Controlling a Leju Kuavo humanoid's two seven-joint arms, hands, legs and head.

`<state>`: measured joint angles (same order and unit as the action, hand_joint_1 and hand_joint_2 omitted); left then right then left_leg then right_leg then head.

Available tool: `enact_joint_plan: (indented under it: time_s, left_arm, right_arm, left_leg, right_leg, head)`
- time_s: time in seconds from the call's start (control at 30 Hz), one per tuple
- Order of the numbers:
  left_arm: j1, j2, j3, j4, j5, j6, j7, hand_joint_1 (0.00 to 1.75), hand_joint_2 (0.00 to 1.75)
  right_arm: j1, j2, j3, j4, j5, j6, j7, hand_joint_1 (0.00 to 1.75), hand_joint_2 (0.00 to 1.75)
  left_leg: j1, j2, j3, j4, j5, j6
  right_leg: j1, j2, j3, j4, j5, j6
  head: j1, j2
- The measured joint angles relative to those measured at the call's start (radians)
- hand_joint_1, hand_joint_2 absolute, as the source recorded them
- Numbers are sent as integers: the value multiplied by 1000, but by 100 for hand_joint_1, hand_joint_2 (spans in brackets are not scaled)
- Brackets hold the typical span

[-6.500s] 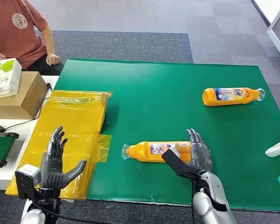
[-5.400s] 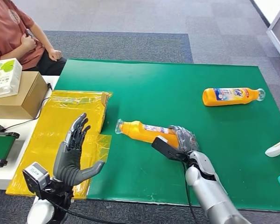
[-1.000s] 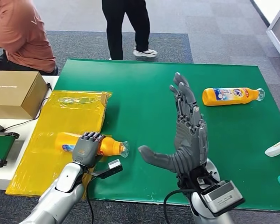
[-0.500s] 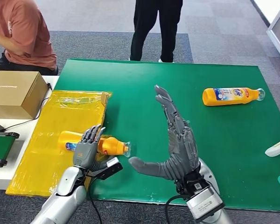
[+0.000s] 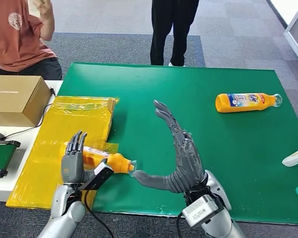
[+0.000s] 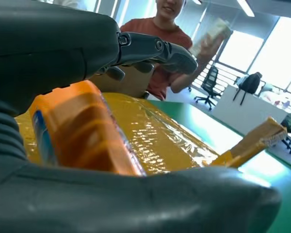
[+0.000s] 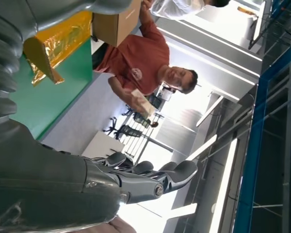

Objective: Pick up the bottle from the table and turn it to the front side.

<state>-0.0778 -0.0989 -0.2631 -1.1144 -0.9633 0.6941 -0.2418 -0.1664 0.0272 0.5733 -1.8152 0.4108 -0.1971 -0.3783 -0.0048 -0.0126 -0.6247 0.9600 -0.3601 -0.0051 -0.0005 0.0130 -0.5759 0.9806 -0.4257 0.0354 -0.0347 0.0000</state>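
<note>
With the bottle (image 5: 106, 158) lying on its side on the yellow plastic sheet (image 5: 65, 134), we kept our left hand (image 5: 74, 161) spread just beside its body, fingers apart and holding nothing. Its cap end pointed toward our right hand (image 5: 181, 158), which we held wide, palm facing the bottle, probably to leave it free. We judged the bottle laid down, its turn not yet complete.
</note>
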Motion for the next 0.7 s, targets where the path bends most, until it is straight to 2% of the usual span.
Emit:
enact_joint_plan:
  time_s: [0.17, 0.3, 0.43, 0.57, 0.7]
  left_arm:
    - [35, -44, 93, -70, 61, 2, -107, 0, 0]
    - [60, -71, 141, -151, 176, 2, -178, 0, 0]
    - [101, -84, 143, -273, 394, -29, -215, 0, 0]
    - [148, -85, 123, -400, 586, -129, -218, 0, 0]
    - [192, -77, 91, -502, 825, -318, -200, 0, 175]
  right_arm:
    - [7, -4, 3, 17, 9, -8, 4, 0, 175]
    - [11, -7, 8, 27, 14, -17, 8, 0, 175]
    - [22, -11, 8, 34, 21, -31, 12, 0, 175]
    - [35, -15, 8, 35, 30, -44, 15, 0, 175]
    - [44, -18, 7, 35, 34, -57, 15, 0, 175]
  left_leg:
    - [0, 0, 0, 0, 0, 0]
    - [0, 0, 0, 0, 0, 0]
    - [0, 0, 0, 0, 0, 0]
    - [0, 0, 0, 0, 0, 0]
    - [0, 0, 0, 0, -1, 0]
  right_leg:
    - [0, 0, 0, 0, 0, 0]
    - [0, 0, 0, 0, 0, 0]
    - [0, 0, 0, 0, 0, 0]
    - [0, 0, 0, 0, 0, 0]
    - [0, 0, 0, 0, -1, 0]
  head:
    - [0, 0]
    - [0, 0]
    - [0, 0]
    - [0, 0]
    - [0, 0]
